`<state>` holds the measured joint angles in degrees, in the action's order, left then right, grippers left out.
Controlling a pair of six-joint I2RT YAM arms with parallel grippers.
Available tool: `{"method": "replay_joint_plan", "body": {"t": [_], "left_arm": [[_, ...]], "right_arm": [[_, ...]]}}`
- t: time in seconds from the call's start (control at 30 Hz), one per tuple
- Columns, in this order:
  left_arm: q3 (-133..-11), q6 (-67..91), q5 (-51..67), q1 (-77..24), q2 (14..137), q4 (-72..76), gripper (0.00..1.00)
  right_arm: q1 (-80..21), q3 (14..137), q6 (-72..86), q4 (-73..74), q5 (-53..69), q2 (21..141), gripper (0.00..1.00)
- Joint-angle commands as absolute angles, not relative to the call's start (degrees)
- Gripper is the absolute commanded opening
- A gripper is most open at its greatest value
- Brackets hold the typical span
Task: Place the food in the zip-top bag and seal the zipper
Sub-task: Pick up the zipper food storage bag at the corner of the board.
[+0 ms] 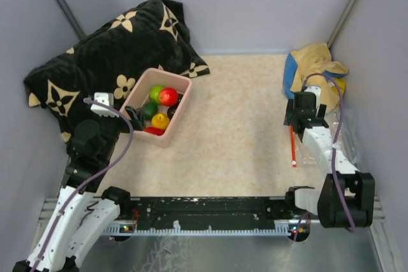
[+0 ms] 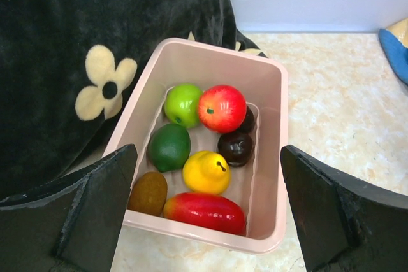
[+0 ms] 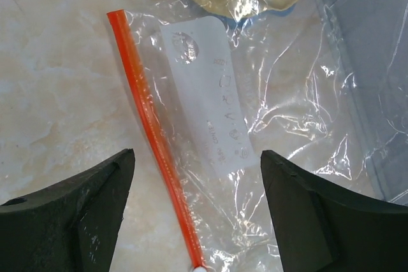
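Left pincer: my left pincer (image 2: 207, 151) hangs released, jaws wide, over the near end of the pink tub (image 2: 271, 157). Nothing is between its fingers.

Right pincer: my right pincer (image 3: 196, 157) is released too, jaws spread over the zip-top bag (image 3: 280, 113). It holds nothing.

Desk: the pale marbled desk (image 1: 236, 113) carries the tub on my left and the bag on my right, well apart.

Food: all the food (image 2: 206, 172) I can see sits inside the tub. A long red piece and a brown kiwi-like one lie nearest me. Behind them are a yellow pear shape, a dark green piece and two dark brown ones. A red apple and a light green apple lie farthest.

Bag: it lies flat and crinkled on the desk by the right wall, with a white label (image 3: 210, 93) on it. I see no food in it.

Zipper: the orange-red zipper (image 3: 150, 138) runs along the bag's left edge, from near me to far. I cannot tell whether it is pressed shut.

In the way, left: a black cushion (image 2: 76, 62) with cream flowers presses against the tub's left and far sides.

In the way, right: a crumpled tan and blue cloth (image 1: 315, 68) touches the bag's far end.
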<state>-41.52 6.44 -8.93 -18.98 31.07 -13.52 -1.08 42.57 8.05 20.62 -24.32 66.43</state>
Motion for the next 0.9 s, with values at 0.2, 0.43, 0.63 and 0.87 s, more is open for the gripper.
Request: {"method": "replay_joint_plan", "body": {"t": [0.2,0.43,0.63,0.87], "left_arm": [[-41.3,6.6,-6.5,-19.12,30.65,-14.34,1.0],[-41.69,7.47,-5.32,-19.16,30.89,-14.86,1.0],[-42.27,7.86,-5.02,-19.16,30.59,-16.64,1.0],[-42.23,8.17,-4.42,-19.18,30.89,-16.63,1.0]], "right_arm": [[-3.04,48.89,4.65,11.29,-28.65,79.61,0.8],[-3.87,51.58,5.03,11.21,-31.25,87.54,0.74],[-3.87,52.49,3.7,10.79,-36.35,90.3,0.68],[-3.84,52.89,2.84,10.94,-39.15,91.48,0.45]]}}
